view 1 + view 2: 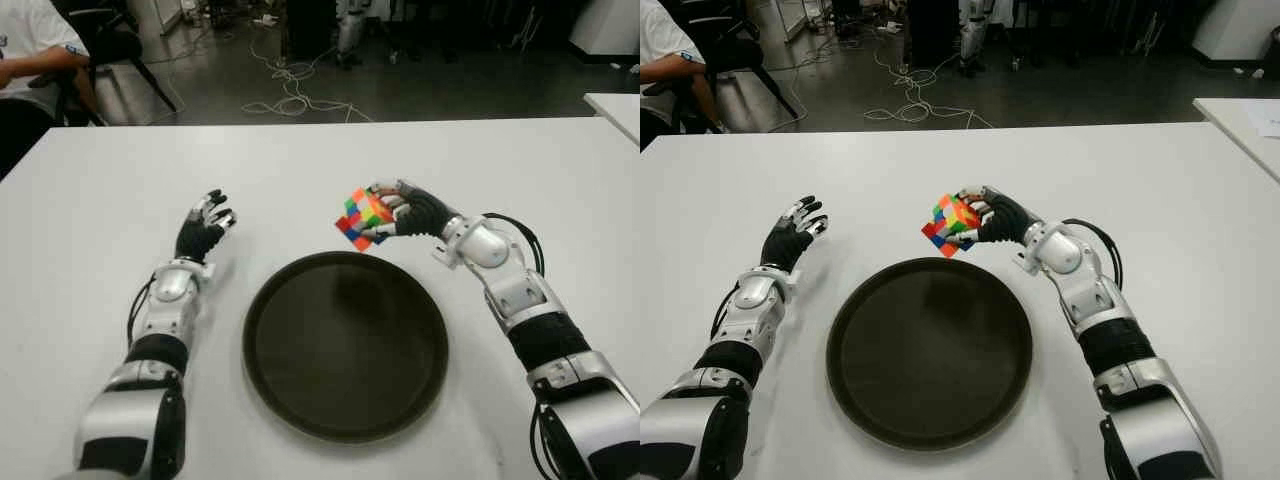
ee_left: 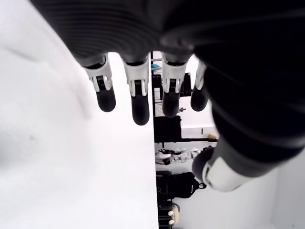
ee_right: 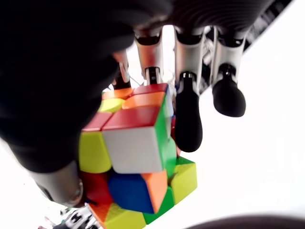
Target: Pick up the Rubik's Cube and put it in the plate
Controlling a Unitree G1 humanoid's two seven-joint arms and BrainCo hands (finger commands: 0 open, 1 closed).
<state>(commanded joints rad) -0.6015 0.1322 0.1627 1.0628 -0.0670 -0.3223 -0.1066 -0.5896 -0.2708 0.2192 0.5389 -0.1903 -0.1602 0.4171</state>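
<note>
A round dark plate [image 1: 345,345] lies nearest on the white table [image 1: 100,200], between the robot's two forearms, with nothing in it. Just past its far rim, the right hand [image 1: 412,210] holds a Rubik's cube [image 1: 363,219] lifted off the table and tilted, one corner pointing down toward the plate's edge. The right wrist view shows the cube [image 3: 138,152] pinched between the thumb and the curled fingers [image 3: 188,119], with at least one finger hanging clear of it. The left hand [image 1: 205,225] shows beside the plate on its left, fingers spread and holding nothing. A seated person [image 1: 30,60] is partly visible at the far left, with cables [image 1: 290,90] on the floor beyond the table.

The cube looks not yet over the plate's middle. The grip appears to catch only part of it, so it could twist loose during the carry. Released this near the rim, it might bounce or roll off onto the table.
</note>
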